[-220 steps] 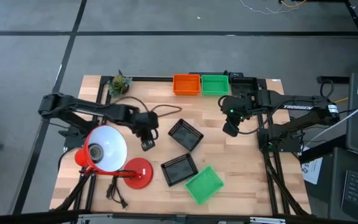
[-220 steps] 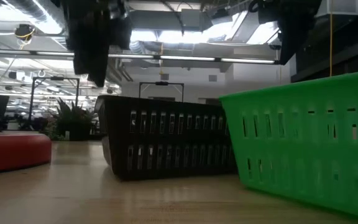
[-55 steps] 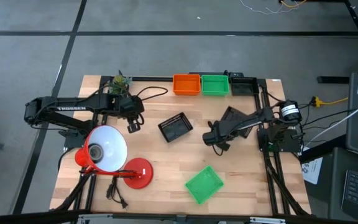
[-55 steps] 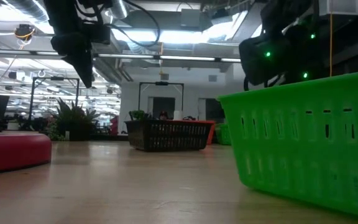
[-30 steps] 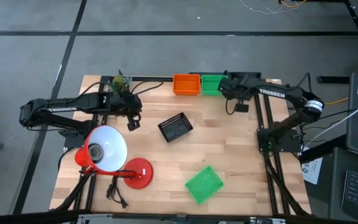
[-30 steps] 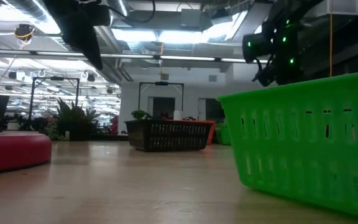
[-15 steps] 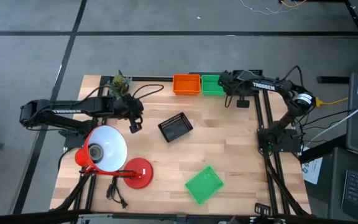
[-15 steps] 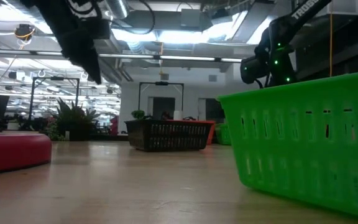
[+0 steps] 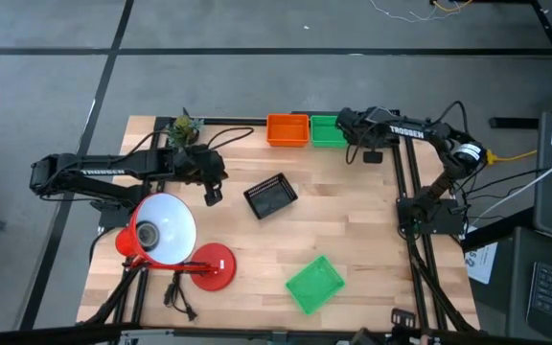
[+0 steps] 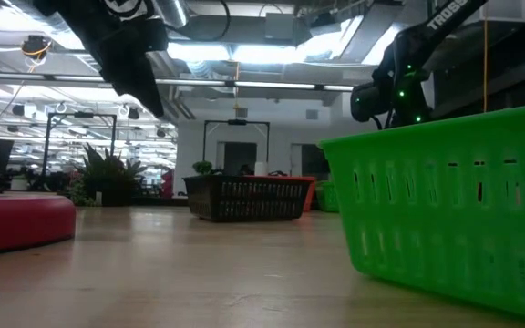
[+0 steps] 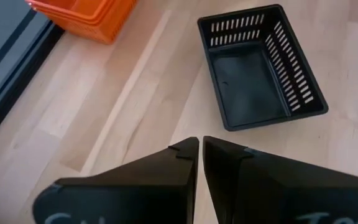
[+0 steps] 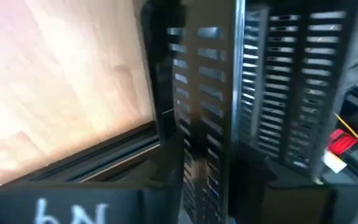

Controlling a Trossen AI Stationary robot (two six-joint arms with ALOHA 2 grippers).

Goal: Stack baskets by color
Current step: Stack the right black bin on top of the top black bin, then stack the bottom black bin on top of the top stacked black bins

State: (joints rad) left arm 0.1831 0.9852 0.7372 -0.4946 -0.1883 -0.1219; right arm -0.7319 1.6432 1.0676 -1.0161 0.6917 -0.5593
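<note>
My right gripper (image 9: 370, 153) sits over the black basket stack (image 9: 376, 132) at the table's back edge; its fingers straddle a black mesh wall (image 12: 207, 124), grip uncertain. My left gripper (image 11: 201, 144) is nearly closed and empty, near the lone black basket (image 9: 270, 195). Orange basket (image 9: 287, 129) and green basket (image 9: 331, 129) stand beside the stack; another green basket (image 9: 314, 284) lies near the front.

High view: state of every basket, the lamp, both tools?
orange stack: nested, upright, far edge.
far green basket: upright beside it.
loose black basket: upright, empty, askew mid-table.
loose green basket: upright, empty, askew near the front edge.
corner black basket: upright, far right corner.
lamp: standing, shade facing up.
left tool: nearly shut, empty.
right tool: over the corner black basket.
</note>
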